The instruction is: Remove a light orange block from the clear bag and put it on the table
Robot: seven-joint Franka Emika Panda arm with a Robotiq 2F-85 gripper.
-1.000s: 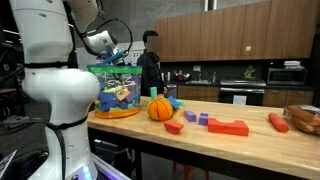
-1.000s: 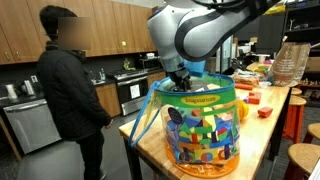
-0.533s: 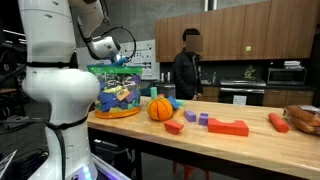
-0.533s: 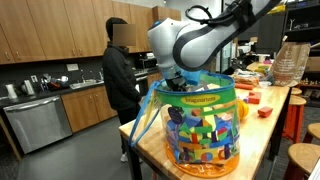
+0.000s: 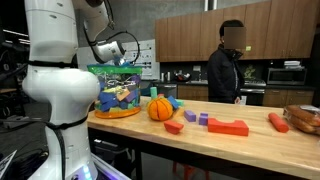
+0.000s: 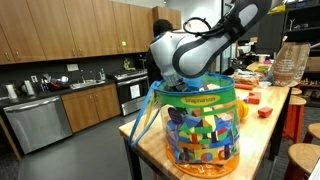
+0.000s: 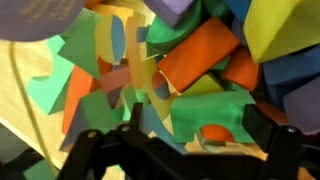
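Clear bag, green-banded, block-filled, upright on wooden table

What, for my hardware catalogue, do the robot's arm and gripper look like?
The arm is glossy white with rounded, bulbous segments. A thin black cable loops near its wrist. The gripper is black, with two blocky dark fingers.

White arm in a downward arc, tool tilted, jaws wide apart
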